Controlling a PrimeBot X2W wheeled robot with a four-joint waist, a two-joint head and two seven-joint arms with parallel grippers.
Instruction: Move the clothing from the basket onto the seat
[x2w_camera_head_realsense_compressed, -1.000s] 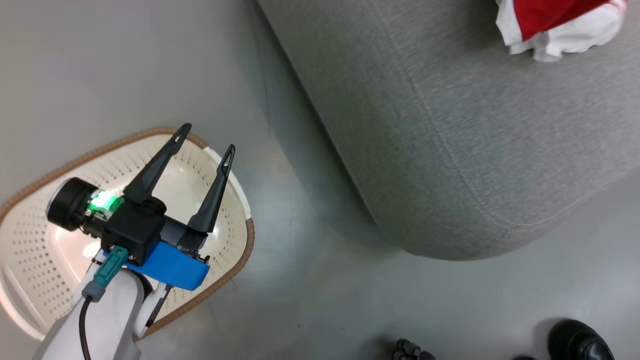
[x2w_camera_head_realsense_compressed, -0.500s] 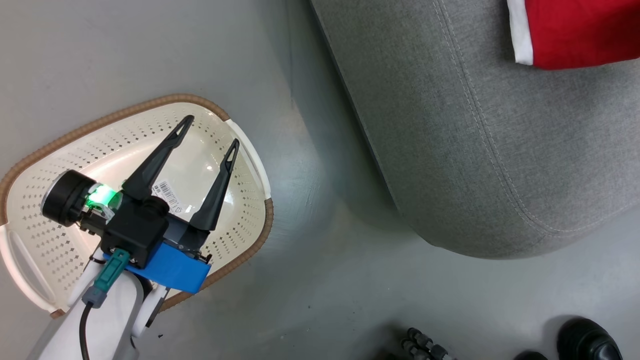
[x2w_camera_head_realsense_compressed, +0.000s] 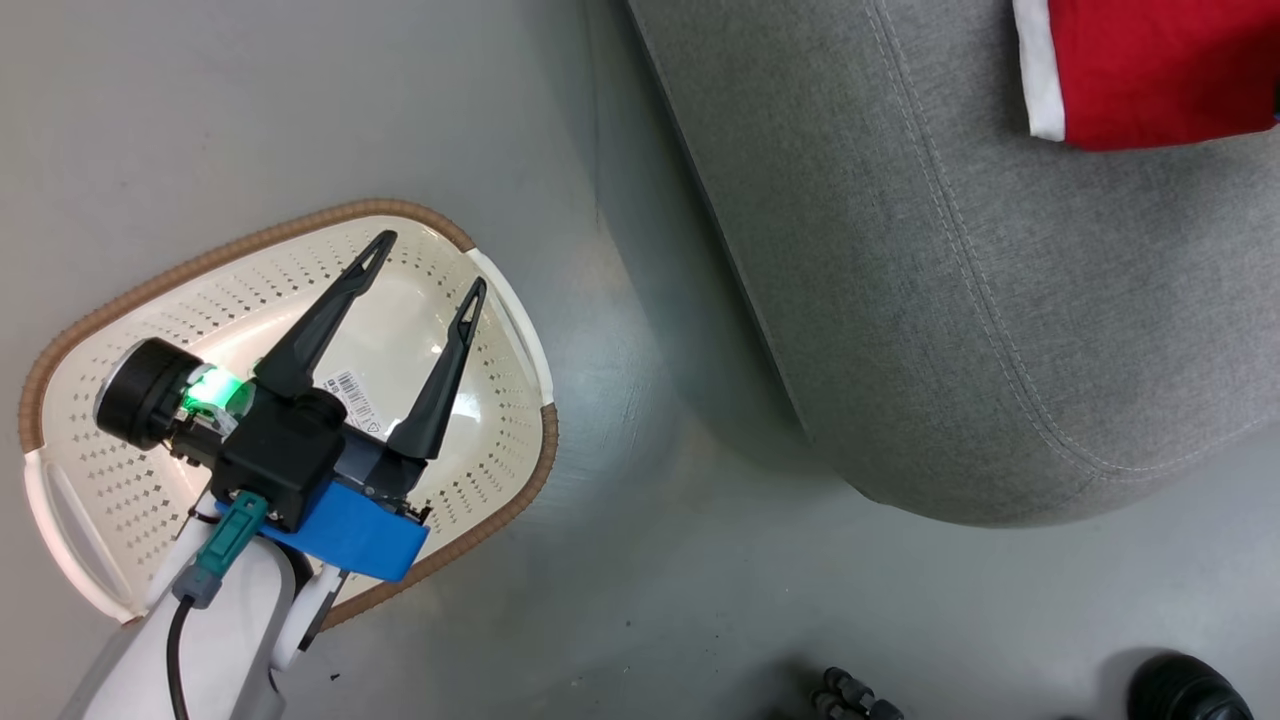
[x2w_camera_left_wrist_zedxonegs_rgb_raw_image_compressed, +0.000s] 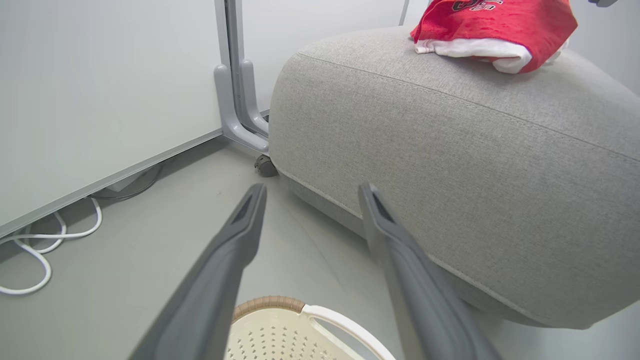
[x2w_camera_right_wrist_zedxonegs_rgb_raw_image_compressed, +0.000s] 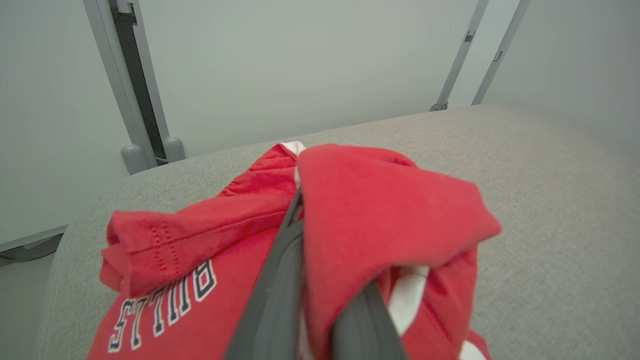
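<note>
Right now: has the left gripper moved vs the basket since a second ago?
Barely. The left gripper hardly shifted: its tip lay inside the basket rim, and still does.

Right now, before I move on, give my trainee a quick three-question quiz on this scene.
1. True or false: the basket holds no clothing.
2. Which one is shut on clothing? A: left gripper. B: right gripper.
3. Fill in: the clothing lies on the ___.
Key: 1 true; 2 B; 3 seat.
</note>
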